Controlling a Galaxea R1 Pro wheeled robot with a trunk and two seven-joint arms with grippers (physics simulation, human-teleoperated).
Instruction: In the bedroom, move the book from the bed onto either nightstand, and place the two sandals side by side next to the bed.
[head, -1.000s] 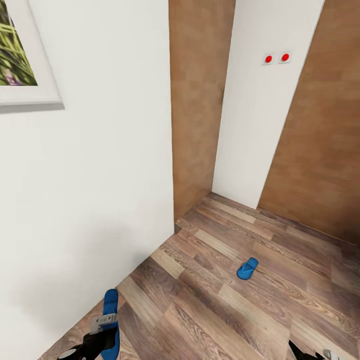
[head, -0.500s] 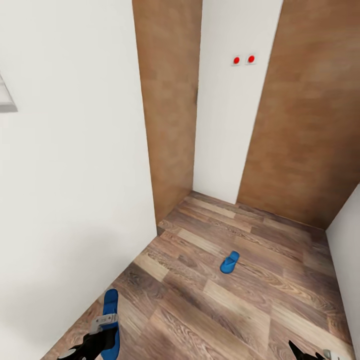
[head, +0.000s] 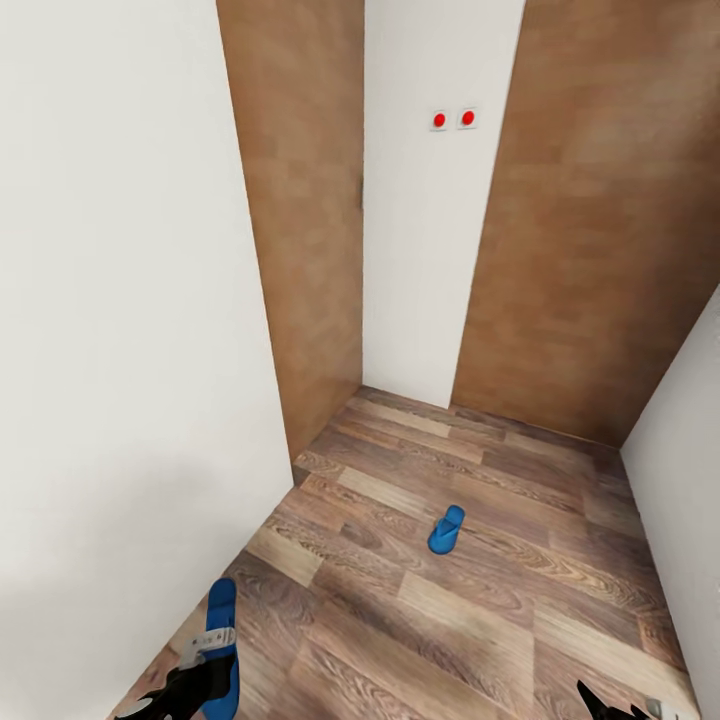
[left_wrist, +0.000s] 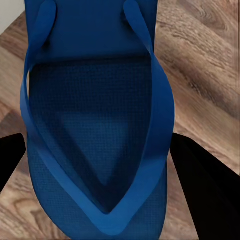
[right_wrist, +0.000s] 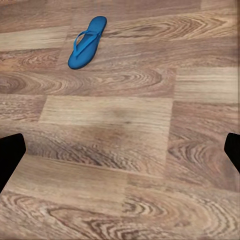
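One blue sandal (head: 220, 625) hangs low at the head view's bottom left, and my left gripper (head: 205, 668) is shut on it. In the left wrist view this sandal (left_wrist: 95, 115) spans the space between the black fingers (left_wrist: 202, 190), strap side facing the camera. The second blue sandal (head: 446, 529) lies flat on the wood-plank floor ahead, also seen in the right wrist view (right_wrist: 87, 42). My right gripper (right_wrist: 120, 152) hovers over bare floor short of it, open and holding nothing; its tips (head: 625, 712) peek in at the head view's bottom right. The book, bed and nightstand are out of view.
A white wall (head: 110, 350) runs close along my left. Brown wooden panels (head: 300, 220) (head: 590, 240) flank a white strip with two red dots (head: 453, 119) at the far end. Another white wall (head: 690, 440) closes the right. Wood floor (head: 450, 620) stretches ahead.
The camera has turned, so the whole picture shifted left and the framed picture left the view. The floor sandal lies where it was. Both grippers hold their poses.
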